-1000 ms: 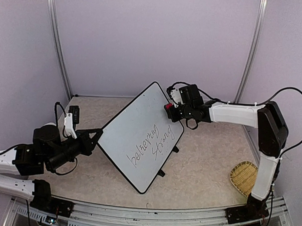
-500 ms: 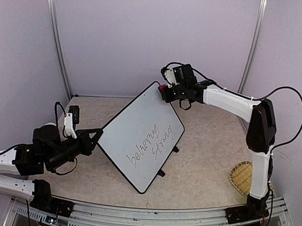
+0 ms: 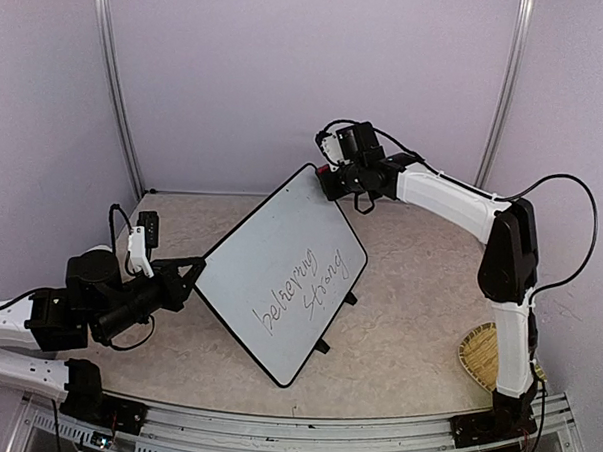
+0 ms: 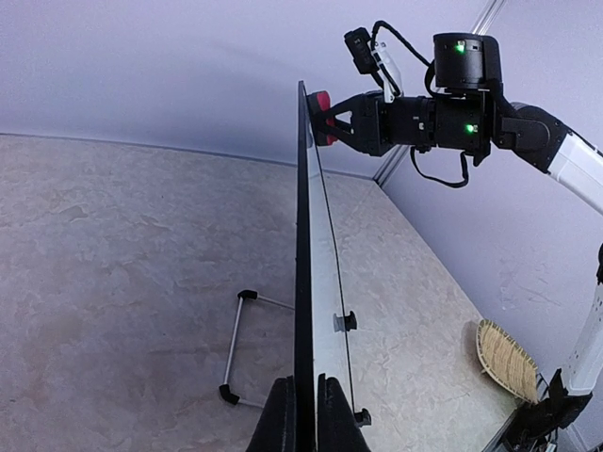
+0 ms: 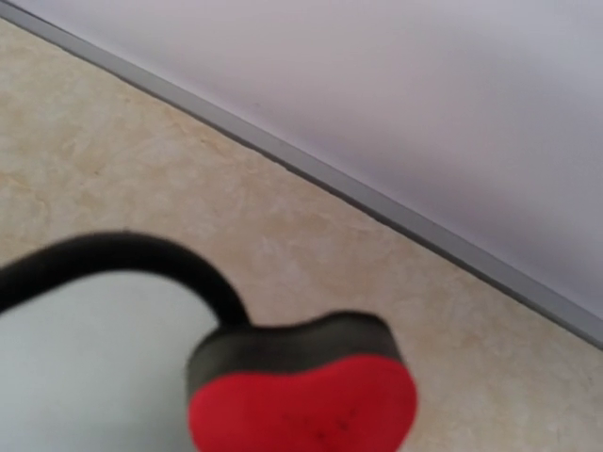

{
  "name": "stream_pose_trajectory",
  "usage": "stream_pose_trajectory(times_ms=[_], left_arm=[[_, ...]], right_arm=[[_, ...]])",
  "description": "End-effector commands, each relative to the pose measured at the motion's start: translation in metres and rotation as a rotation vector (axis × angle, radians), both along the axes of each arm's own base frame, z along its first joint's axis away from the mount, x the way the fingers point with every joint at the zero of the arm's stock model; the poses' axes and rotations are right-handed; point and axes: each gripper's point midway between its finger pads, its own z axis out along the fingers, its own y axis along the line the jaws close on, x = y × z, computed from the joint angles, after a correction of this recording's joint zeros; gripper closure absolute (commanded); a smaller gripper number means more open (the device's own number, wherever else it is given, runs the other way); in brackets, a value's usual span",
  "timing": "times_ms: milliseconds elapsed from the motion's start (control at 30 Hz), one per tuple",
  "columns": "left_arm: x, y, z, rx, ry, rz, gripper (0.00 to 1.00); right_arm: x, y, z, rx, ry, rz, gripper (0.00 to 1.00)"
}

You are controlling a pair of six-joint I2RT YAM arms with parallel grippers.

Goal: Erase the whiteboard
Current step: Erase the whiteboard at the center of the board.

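I see the whiteboard point(image 3: 279, 275) white inside a thin black frame, with black handwriting scrawled across its lower half. The eraser point(image 5: 301, 405) reads red, with a black layer along its top. The right arm point(image 3: 453, 201) is white with black joints, its gripper point(image 4: 328, 118) is black, and green lights point(image 4: 459, 47) glow behind it. The table point(image 3: 407, 331) is beige and marbled. The walls point(image 3: 308, 76) are pale lilac. I make out a straw-yellow woven basket point(image 3: 484, 354).

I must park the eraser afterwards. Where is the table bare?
Bare table between the whiteboard and the basket; also along the back wall left of the board. Crowded where the left pincer clamps the board and the right pincer holds the eraser at its top corner.
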Motion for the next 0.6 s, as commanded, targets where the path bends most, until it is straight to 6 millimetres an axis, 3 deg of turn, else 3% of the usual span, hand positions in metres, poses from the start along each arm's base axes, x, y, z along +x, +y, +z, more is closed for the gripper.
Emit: stream_pose_trajectory(times_ms=[0, 100, 300, 567], left_arm=[[-0.032, -0.032, -0.018, 0.109, -0.009, -0.253, 1.0], [-0.032, -0.032, -0.018, 0.111, -0.009, -0.253, 1.0], [-0.032, -0.032, -0.018, 0.109, -0.008, -0.253, 1.0], [-0.031, -0.033, -0.019, 0.112, -0.006, -0.252, 1.0]], right_arm=[[-0.026, 0.04, -0.014, -0.043, -0.009, 0.151, 0.8], [-0.044, 0.055, -0.008, -0.015, -0.02, 0.231, 0.8], [-0.061, 0.066, -0.001, 0.0, -0.037, 0.288, 0.8], [-0.027, 0.035, -0.002, -0.113, -0.115, 0.069, 0.79]])
